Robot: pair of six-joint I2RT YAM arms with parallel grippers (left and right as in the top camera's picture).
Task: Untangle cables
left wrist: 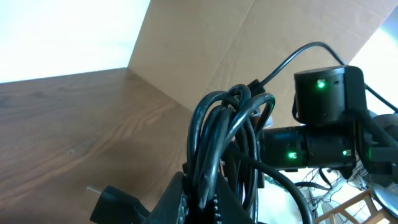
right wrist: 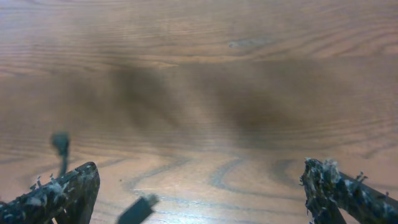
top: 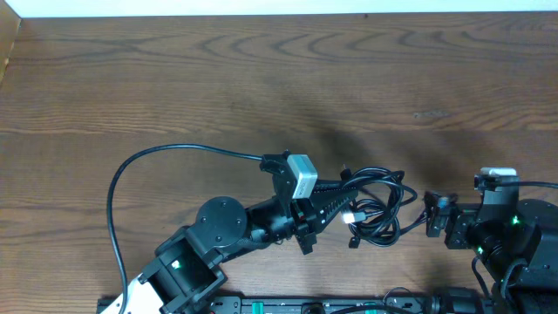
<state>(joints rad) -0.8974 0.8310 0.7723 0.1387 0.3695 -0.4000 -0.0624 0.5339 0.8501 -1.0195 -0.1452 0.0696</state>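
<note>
Overhead, wood-grain table (top: 174, 70), left end effector (top: 343, 206) clamping bunched cables (top: 385, 209), right end effector (top: 432, 215) wide, perhaps cardboard wall (left wrist: 205, 43)

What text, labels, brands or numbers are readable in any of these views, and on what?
No readable text in any view.
Bundle of thin black cables: no print visible.
Grey-white camera block on the left arm's wrist: no label visible.
Dark rail at the table's near edge: green and white patches, too small to read.
Green lights on the arms: plain lamps, no symbols.
</note>
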